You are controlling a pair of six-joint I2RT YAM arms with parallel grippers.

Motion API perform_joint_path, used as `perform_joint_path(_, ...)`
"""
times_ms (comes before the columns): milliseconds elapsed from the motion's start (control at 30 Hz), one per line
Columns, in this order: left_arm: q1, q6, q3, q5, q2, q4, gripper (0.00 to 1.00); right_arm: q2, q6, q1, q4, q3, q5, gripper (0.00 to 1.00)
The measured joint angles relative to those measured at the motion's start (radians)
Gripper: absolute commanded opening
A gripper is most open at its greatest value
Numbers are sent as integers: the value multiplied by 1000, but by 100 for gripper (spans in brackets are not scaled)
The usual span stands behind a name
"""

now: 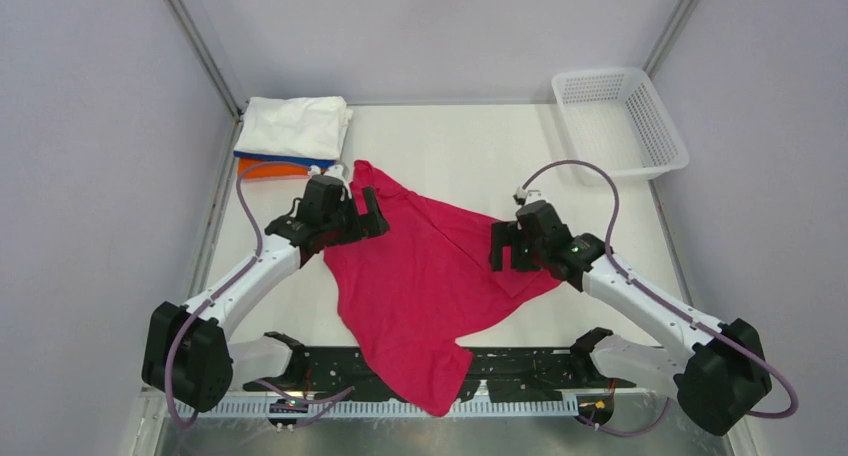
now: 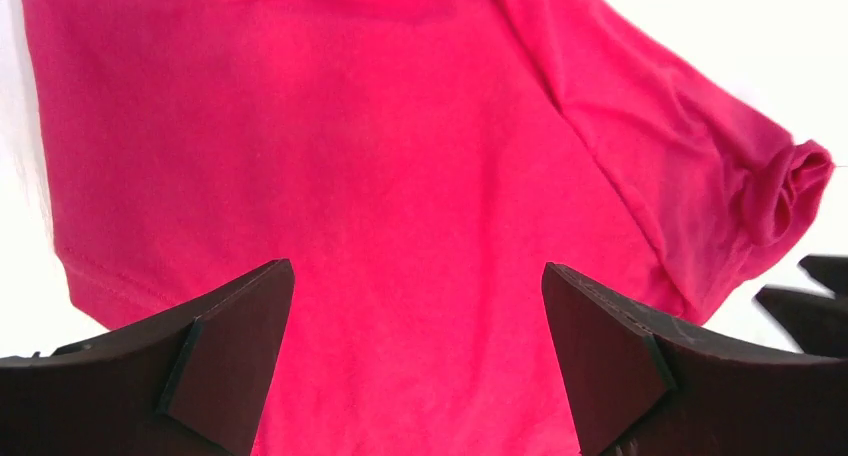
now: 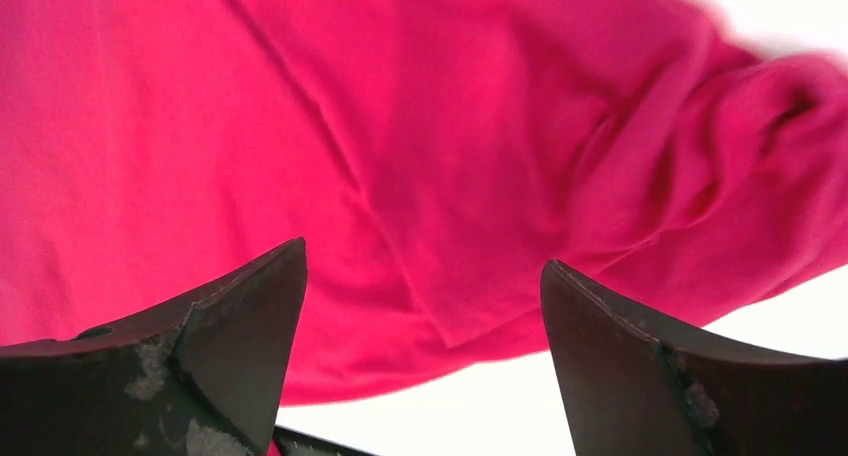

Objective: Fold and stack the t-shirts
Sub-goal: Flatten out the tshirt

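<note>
The magenta-red t-shirt (image 1: 420, 276) lies spread and rumpled across the middle of the table, its lower end hanging over the near edge. My left gripper (image 1: 352, 221) is open over the shirt's upper left part; in the left wrist view the cloth (image 2: 400, 176) fills the space between the wide-apart fingers (image 2: 225, 356). My right gripper (image 1: 507, 248) is open at the shirt's right edge, above the cloth (image 3: 400, 156) and bare table. A folded white t-shirt (image 1: 295, 126) lies on the folded blue (image 1: 262, 159) and orange (image 1: 272, 171) t-shirts at the back left.
A white plastic mesh basket (image 1: 618, 121) stands at the back right. Grey walls close in the table (image 1: 450, 146) on three sides. A black rail (image 1: 520, 361) runs along the near edge between the arm bases.
</note>
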Motion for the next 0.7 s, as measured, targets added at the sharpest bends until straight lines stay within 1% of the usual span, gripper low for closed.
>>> perform_joint_path(67, -2, -16, -23, 8, 8, 0, 100, 23, 13, 76, -19, -23, 2, 86)
perform_joint_path(167, -5, -42, -54, 24, 10, 40, 100, 68, 27, 145, -50, -52, 2, 77)
perform_joint_path(267, -10, -62, -97, 47, 27, 84, 100, 130, 39, 175, -53, -56, 4, 70)
perform_joint_path(300, -12, -64, -104, 50, 37, 86, 100, 145, 39, 178, -53, -56, 6, 66)
perform_joint_path(400, -15, -69, -119, 53, 78, 87, 100, 190, 43, 182, -53, -56, 13, 61)
perform_joint_path(467, -15, -75, -126, 50, 95, 85, 100, 216, 43, 182, -53, -56, 21, 55)
perform_joint_path(533, -15, -81, -131, 43, 103, 85, 100, 235, 44, 182, -54, -56, 37, 47)
perform_joint_path(567, -15, -83, -132, 39, 104, 86, 100, 245, 45, 182, -54, -56, 47, 39)
perform_joint_path(600, -15, -84, -132, 37, 105, 86, 100, 253, 47, 182, -54, -55, 57, 37)
perform_joint_path(667, -15, -85, -132, 35, 109, 87, 100, 264, 54, 182, -54, -55, 82, 24)
perform_joint_path(700, -15, -85, -132, 32, 113, 89, 100, 268, 57, 182, -54, -54, 94, 23)
